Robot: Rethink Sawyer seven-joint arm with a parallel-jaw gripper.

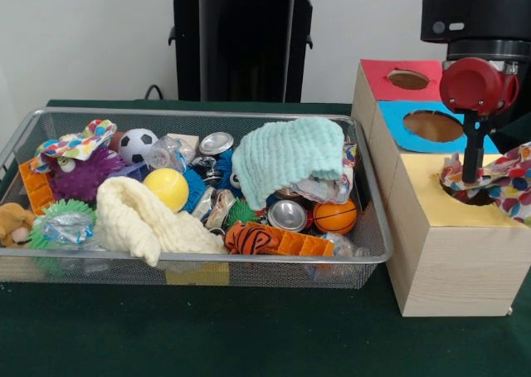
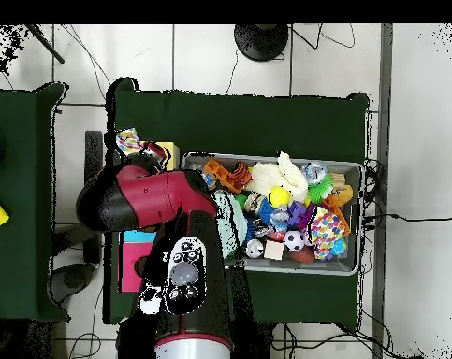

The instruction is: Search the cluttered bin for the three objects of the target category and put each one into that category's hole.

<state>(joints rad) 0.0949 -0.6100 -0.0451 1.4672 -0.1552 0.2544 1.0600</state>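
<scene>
Front view shows the gripper (image 1: 473, 180) clamped on a colourful cloth (image 1: 496, 180) directly over the yellow hole (image 1: 474, 196), straight below it.

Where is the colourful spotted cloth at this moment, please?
In the front view, the colourful spotted cloth is at the right, draped over the hole of the yellow-topped box, with the pincer reaching down into it.

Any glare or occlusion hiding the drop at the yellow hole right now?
Front view: even light, no glare; the gripper and the multicoloured cloth cover most of the yellow hole, and only its fingertips are hidden. Overhead view: the red arm blocks the box, only the cloth's edge showing.
</scene>
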